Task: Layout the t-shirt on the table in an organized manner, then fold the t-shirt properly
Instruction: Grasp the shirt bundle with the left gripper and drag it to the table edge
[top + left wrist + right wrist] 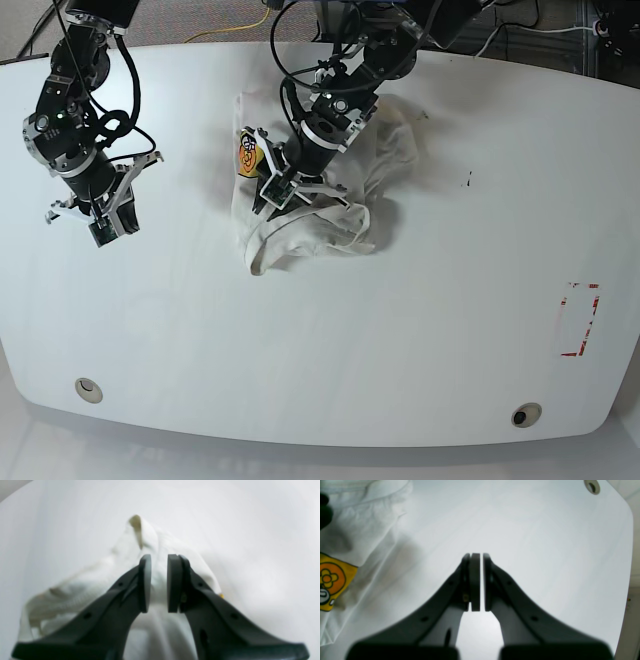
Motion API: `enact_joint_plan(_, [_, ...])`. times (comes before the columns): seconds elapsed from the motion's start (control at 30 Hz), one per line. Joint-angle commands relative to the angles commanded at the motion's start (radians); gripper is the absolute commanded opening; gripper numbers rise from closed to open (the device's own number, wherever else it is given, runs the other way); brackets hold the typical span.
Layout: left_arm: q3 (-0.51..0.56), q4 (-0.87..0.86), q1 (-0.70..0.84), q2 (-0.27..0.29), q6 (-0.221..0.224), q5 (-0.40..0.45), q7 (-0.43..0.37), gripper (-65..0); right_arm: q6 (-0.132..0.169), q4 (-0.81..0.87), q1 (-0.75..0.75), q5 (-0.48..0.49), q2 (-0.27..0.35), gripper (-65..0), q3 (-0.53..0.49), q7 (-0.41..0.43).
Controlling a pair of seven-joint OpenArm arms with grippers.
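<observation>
White shirt [320, 195] lies crumpled on the table [330, 340], far-centre. Left gripper [159, 583] straddles a raised fold, pads slightly apart. Right gripper [477, 582], nearly closed and empty, hovers well beside the shirt.

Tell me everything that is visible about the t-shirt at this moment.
The t-shirt is white, soft-looking cloth, lying crumpled in a heap on the white table, near the far edge and around the middle. It is not spread out: folds and a rolled hem show along its near side. A yellow-orange cartoon graphic shows at its left side in the base view. The left gripper is down on the heap, with cloth between its slightly parted pads. The right gripper is apart from it, over bare table.
</observation>
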Motion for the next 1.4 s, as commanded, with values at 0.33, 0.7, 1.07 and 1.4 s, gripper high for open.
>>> enact_joint_plan(0.33, [-0.086, -0.094, 0.038, -0.037, 0.000, 0.000, 0.003, -55.6, 0.000, 0.000, -0.006, 0.000, -0.002, -63.7, 0.000, 0.000])
enact_joint_plan(0.7, [-0.256, -0.018, 0.115, -0.206, -0.005, -0.003, 0.003, -55.6, 0.000, 0.000, -0.023, 0.000, -0.003, -63.7, 0.000, 0.000])
enact_joint_plan(1.07, [-0.549, 0.103, 0.226, -0.373, -0.147, -0.006, 0.003, -55.6, 0.000, 0.003, -0.048, 0.000, -0.005, -63.7, 0.000, 0.000])
enact_joint_plan(1.4, [-0.773, 0.256, 0.255, -0.330, -0.282, -0.005, 0.026, -55.6, 0.000, 0.003, -0.051, 0.000, -0.031, -63.7, 0.002, 0.000])
